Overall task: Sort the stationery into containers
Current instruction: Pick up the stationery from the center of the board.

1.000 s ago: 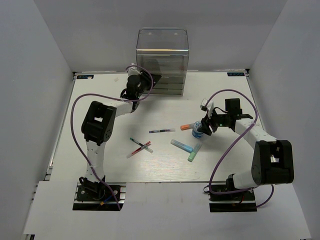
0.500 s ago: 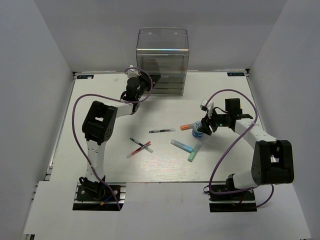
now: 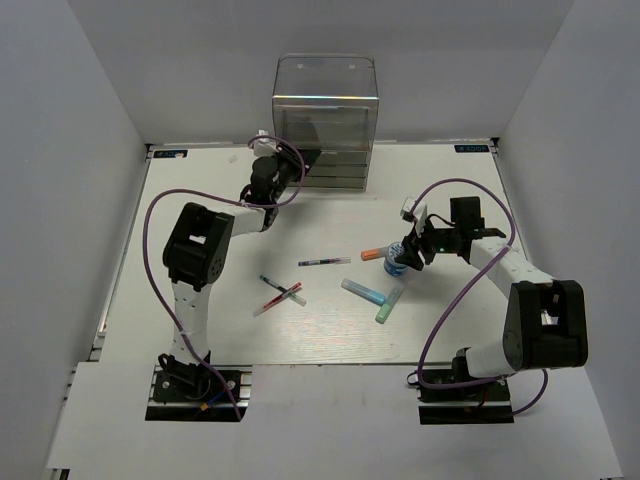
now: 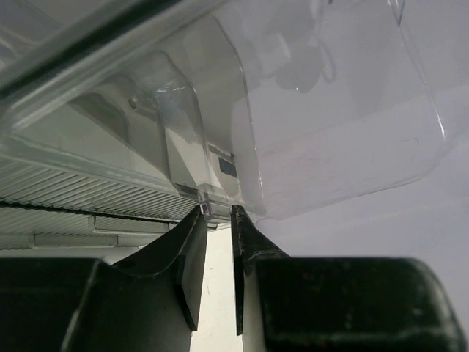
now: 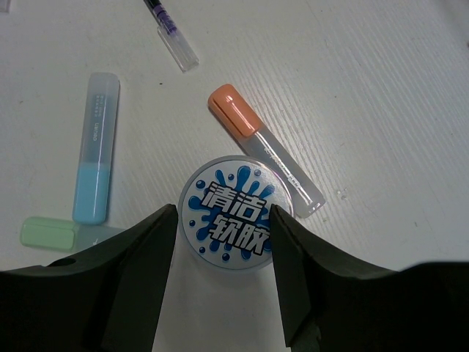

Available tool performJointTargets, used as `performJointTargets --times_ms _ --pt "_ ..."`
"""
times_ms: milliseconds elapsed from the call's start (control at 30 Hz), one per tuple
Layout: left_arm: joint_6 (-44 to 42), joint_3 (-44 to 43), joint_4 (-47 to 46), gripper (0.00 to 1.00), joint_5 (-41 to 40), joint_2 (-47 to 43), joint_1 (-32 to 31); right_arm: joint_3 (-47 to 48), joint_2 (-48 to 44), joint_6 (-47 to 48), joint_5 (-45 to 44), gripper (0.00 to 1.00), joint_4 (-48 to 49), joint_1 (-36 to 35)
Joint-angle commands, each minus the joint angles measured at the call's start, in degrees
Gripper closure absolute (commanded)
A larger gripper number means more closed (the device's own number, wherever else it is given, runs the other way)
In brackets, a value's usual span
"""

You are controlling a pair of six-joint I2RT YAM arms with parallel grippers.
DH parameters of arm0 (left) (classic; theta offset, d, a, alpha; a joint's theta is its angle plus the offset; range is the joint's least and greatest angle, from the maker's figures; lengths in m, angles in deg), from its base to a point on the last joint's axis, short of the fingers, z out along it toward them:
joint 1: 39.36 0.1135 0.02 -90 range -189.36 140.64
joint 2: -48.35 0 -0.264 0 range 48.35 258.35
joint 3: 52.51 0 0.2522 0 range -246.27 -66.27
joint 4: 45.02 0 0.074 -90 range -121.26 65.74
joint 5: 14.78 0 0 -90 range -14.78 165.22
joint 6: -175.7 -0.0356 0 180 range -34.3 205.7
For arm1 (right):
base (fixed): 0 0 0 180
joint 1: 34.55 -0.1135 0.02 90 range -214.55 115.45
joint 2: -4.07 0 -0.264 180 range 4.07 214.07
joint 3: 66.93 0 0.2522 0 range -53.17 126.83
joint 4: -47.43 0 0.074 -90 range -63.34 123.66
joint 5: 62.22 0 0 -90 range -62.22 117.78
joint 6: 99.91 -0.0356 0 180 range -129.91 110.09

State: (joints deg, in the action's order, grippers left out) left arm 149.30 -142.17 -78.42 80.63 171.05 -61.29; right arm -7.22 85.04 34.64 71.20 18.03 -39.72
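Clenched left jaws on a small clear tab [image 4: 206, 208] at the front of the organizer [image 3: 325, 110], at the counter's [image 3: 330, 335] far end. Held right jaws spread either side of the blue-white tub [image 5: 234, 214], contact not discernible. Found the tub upright, mid-right, just beside the orange-capped highlighter [image 5: 260, 147], with blue highlighter [image 5: 94, 150], mint highlighter [image 5: 50, 233] and thin pens [image 3: 282, 293] nearby.

White table [image 3: 330, 215], clear organizer [image 3: 324, 120], pens [image 3: 323, 262], highlighters [image 3: 363, 292], blue-white tub [image 5: 229, 213]
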Motion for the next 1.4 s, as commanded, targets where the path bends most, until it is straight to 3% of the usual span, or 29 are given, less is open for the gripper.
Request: performJointTargets --times_ms 0,300,467,933,1100,1367 --pt "-1.0 -0.7 -7.8 0.69 -0.7 -7.4 0.0 -0.3 -1.8 0.1 0.3 0.41 0.8 -0.2" --pt "-1.5 -1.3 -8.8 0.48 -0.7 -9.0 0.0 0.5 -1.6 1.9 0.8 0.36 -0.1 -0.1" --pt "-1.5 -0.7 -9.5 0.47 -0.7 -9.6 0.0 0.7 -1.6 3.0 1.2 0.28 -1.0 -0.2" --pt "-1.5 0.3 -11.7 0.47 -0.1 -11.2 0.0 1.4 -2.0 9.5 2.3 0.20 -0.6 -0.1" --pt "-1.5 0.3 -11.7 0.47 -0.1 -11.2 0.0 2.8 0.8 12.0 0.6 0.10 -1.5 -0.2" --pt "-1.5 0.8 -11.7 0.47 0.4 -11.7 0.0 4.1 4.8 12.7 -0.4 0.10 -2.3 -1.1"
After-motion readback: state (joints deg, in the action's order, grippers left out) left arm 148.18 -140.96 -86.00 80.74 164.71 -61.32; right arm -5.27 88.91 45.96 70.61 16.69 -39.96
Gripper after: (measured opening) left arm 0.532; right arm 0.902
